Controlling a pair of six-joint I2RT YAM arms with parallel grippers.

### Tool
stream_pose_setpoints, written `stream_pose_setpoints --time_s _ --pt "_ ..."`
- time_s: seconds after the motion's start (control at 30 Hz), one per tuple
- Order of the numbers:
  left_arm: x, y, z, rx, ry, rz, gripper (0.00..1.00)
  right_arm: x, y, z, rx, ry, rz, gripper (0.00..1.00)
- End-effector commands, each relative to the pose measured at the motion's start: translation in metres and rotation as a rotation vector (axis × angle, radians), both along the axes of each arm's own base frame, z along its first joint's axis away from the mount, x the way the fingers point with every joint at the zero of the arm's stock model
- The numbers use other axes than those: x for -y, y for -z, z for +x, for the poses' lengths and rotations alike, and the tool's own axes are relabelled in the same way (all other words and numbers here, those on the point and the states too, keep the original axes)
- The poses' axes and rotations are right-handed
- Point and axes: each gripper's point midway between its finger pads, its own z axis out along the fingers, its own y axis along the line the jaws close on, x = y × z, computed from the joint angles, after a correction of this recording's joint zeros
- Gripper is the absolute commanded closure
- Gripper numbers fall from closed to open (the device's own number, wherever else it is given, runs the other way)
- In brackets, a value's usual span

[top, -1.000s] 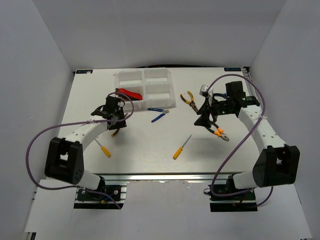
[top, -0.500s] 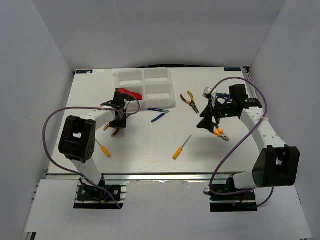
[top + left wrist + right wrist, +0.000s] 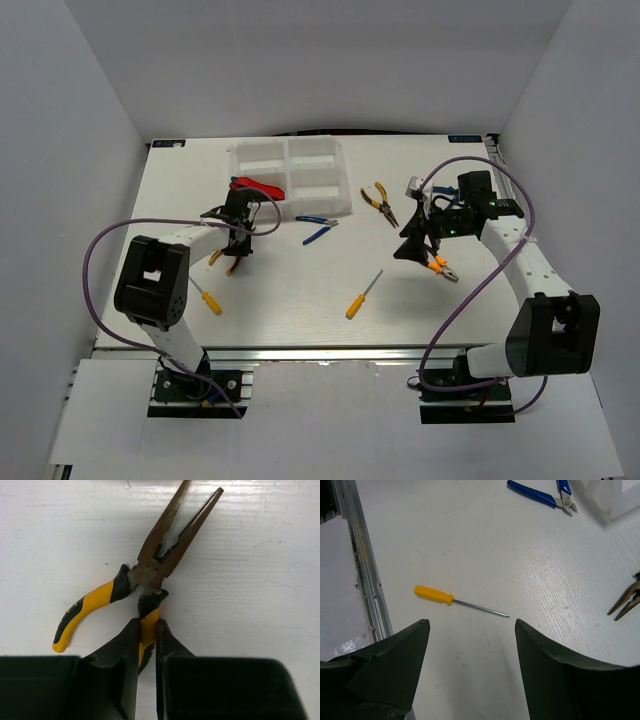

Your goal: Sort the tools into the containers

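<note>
Left wrist shows our left gripper [image 3: 148, 624] has settled lower and now pinches one handle of the yellow-and-black pliers [image 3: 152, 571], so we judge them ready to lift. Our right gripper [image 3: 470, 624] gapes wide.

White table [image 3: 290, 285]; white walls [image 3: 300, 60] on 3 sides.

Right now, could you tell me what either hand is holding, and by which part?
The left hand pinches the yellow-and-black pliers by one handle, just behind the pivot; the right hand is open, holding nothing.
</note>
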Motion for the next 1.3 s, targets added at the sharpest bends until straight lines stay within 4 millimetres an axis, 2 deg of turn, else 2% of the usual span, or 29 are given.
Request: stream_pose_setpoints --time_s 0.0,0.03,0.07,0.13,0.2,0.3,0.33,0.47,0.5,0.53,0.6,0.63,0.67,0.7,0.73,0.77,0.8,0.83,0.87,0.9,0.93,0.97,1.0,1.03,1.13,1.17,1.2,1.23,1.27 --pt "0.002 0.002 -0.018 -0.019 0.0 -0.039 0.91 -0.001 -0.01 -0.005 0.036 -0.011 0.021 0.24" --pt "0.004 0.002 -0.024 -0.024 -0.004 -0.059 0.94 -0.001 -0.011 -0.005 0.039 -0.011 0.02 0.24" --pt "0.007 -0.009 -0.023 0.009 -0.004 -0.082 0.96 -0.001 -0.011 -0.005 0.04 -0.012 0.019 0.25" --pt "0.012 -0.017 -0.031 0.028 -0.014 -0.121 1.0 0.0 -0.011 -0.006 0.041 -0.01 0.016 0.24" --pt "0.026 -0.048 -0.033 0.112 -0.002 -0.209 1.0 0.001 -0.011 -0.006 0.047 -0.008 0.013 0.25" --pt "0.047 -0.073 -0.036 0.178 0.019 -0.314 1.0 0.003 -0.011 -0.006 0.055 -0.003 0.008 0.25" --pt "0.053 -0.089 -0.036 0.225 0.029 -0.347 1.0 0.003 -0.01 -0.006 0.057 -0.005 0.007 0.25" --pt "0.082 -0.127 -0.027 0.316 0.093 -0.431 1.0 0.005 -0.011 -0.005 0.074 0.004 0.001 0.26" --pt "0.088 -0.145 -0.017 0.352 0.112 -0.441 1.0 0.006 -0.01 -0.005 0.079 0.007 -0.002 0.26" --pt "0.094 -0.151 -0.014 0.355 0.132 -0.439 1.0 0.006 -0.011 -0.005 0.083 0.007 -0.001 0.26" --pt "0.103 -0.151 0.0 0.342 0.18 -0.406 1.0 0.007 -0.011 -0.004 0.094 0.011 -0.002 0.26" --pt "0.11 -0.173 0.015 0.384 0.201 -0.41 1.0 0.007 -0.012 -0.004 0.097 0.013 0.0 0.26" --pt "0.117 -0.162 0.023 0.348 0.238 -0.375 1.0 0.008 -0.012 -0.004 0.104 0.015 0.0 0.27" --pt "0.121 -0.164 0.031 0.345 0.257 -0.361 1.0 0.008 -0.013 -0.004 0.108 0.018 0.0 0.28" --pt "0.128 -0.186 0.047 0.39 0.275 -0.365 1.0 0.009 -0.014 -0.003 0.114 0.02 0.0 0.28" --pt "0.134 -0.187 0.053 0.383 0.309 -0.342 1.0 0.01 -0.014 -0.004 0.116 0.024 -0.001 0.28" --pt "0.14 -0.172 0.063 0.346 0.318 -0.322 1.0 0.011 -0.015 -0.004 0.119 0.027 0.001 0.29" --pt "0.146 -0.172 0.07 0.345 0.332 -0.309 1.0 0.012 -0.015 -0.003 0.122 0.031 0.001 0.29" --pt "0.151 -0.189 0.083 0.379 0.346 -0.293 1.0 0.014 -0.016 -0.003 0.126 0.037 0.001 0.29" --pt "0.156 -0.173 0.092 0.343 0.35 -0.271 1.0 0.015 -0.016 -0.003 0.129 0.04 0.001 0.29" --pt "0.16 -0.17 0.096 0.332 0.356 -0.253 1.0 0.016 -0.015 -0.004 0.129 0.042 0.0 0.29" --pt "0.165 -0.186 0.108 0.371 0.364 -0.235 1.0 0.018 -0.016 -0.004 0.134 0.05 0.0 0.29" --pt "0.169 -0.167 0.116 0.332 0.365 -0.204 1.0 0.018 -0.015 -0.004 0.132 0.052 0.003 0.29" --pt "0.175 -0.179 0.123 0.348 0.377 -0.19 1.0 0.02 -0.015 -0.004 0.132 0.06 0.004 0.29" --pt "0.184 -0.166 0.138 0.347 0.369 -0.159 1.0 0.022 -0.014 -0.006 0.132 0.065 0.007 0.29" --pt "0.186 -0.165 0.142 0.352 0.366 -0.158 1.0 0.023 -0.013 -0.006 0.129 0.069 0.008 0.29" --pt "0.188 -0.173 0.149 0.381 0.352 -0.154 1.0 0.023 -0.012 -0.006 0.127 0.07 0.007 0.29" --pt "0.195 -0.162 0.151 0.366 0.356 -0.148 1.0 0.024 -0.012 -0.007 0.124 0.07 0.008 0.29" --pt "0.198 -0.162 0.154 0.366 0.359 -0.145 1.0 0.024 -0.011 -0.007 0.122 0.071 0.007 0.29"
